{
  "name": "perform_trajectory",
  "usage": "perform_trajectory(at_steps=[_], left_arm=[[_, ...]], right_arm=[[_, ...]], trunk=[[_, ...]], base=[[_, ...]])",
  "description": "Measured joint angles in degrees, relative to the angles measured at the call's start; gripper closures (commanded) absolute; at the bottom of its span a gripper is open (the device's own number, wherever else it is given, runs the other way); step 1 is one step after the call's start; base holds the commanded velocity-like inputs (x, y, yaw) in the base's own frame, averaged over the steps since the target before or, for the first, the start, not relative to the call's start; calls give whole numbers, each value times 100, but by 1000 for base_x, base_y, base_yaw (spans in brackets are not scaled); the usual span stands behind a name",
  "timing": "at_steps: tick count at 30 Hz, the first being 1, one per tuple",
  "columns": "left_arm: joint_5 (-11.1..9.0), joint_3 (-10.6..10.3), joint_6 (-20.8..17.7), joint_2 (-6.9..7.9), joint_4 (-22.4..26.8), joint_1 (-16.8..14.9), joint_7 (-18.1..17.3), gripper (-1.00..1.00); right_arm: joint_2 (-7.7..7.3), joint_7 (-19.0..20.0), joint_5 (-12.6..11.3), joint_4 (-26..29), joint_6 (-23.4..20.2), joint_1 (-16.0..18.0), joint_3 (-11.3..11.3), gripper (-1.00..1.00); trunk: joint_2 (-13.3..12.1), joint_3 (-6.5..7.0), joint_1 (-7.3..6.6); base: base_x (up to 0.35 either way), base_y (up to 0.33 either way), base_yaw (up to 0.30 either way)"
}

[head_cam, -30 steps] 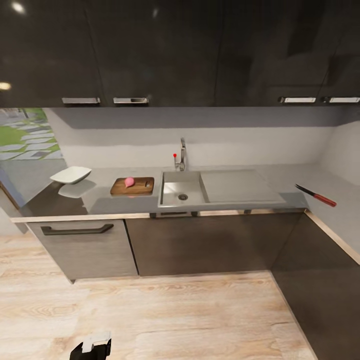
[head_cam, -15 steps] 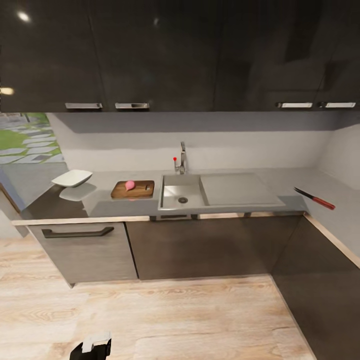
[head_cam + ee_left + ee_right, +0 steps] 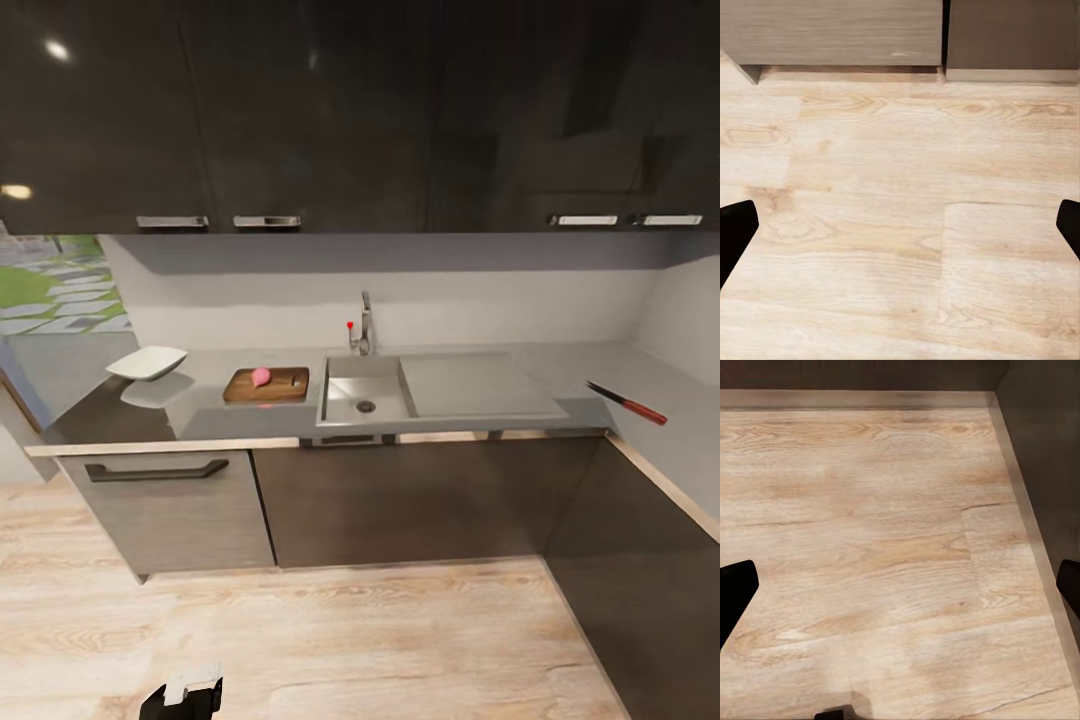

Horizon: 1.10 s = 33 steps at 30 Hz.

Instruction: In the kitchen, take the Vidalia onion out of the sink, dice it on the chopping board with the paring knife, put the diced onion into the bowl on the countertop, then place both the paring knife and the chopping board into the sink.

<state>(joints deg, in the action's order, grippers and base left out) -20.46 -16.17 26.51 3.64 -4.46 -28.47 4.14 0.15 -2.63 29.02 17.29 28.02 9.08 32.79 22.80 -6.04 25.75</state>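
Kitchen run seen from a standing-off position, with both arms held low over the wooden floor (image 3: 350, 640). The countertop (image 3: 200, 412) carries every task item, all well ahead of and above the jaws. The sink (image 3: 365, 392) is seen to hold nothing, so the first step is judged done: the onion (image 3: 261, 376) rests whole on the chopping board (image 3: 266, 385), just beside the basin's left wall. The bowl (image 3: 147, 362) stands further left near the counter's end edge, holding nothing that can be made out. The knife (image 3: 627, 402) lies far to the right on the corner return, close to its front edge and well apart from the board. Fetching the knife, dicing, filling the bowl and sinking both tools are judged outstanding. Open floor lies between the cabinets and the robot; the right-hand cabinet run narrows the room there. The left gripper (image 3: 900, 225) and the right gripper (image 3: 900, 585) are each shown spread wide with nothing between the fingertips.
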Motion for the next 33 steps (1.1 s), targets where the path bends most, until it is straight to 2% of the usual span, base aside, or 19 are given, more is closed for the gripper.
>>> perform_trajectory(at_steps=[33], left_arm=[[0,-1,0,0,0,0,0,-100]], right_arm=[[1,0,0,0,0,0,0,-100]], trunk=[[-1,296,0]], base=[[0,0,0]])
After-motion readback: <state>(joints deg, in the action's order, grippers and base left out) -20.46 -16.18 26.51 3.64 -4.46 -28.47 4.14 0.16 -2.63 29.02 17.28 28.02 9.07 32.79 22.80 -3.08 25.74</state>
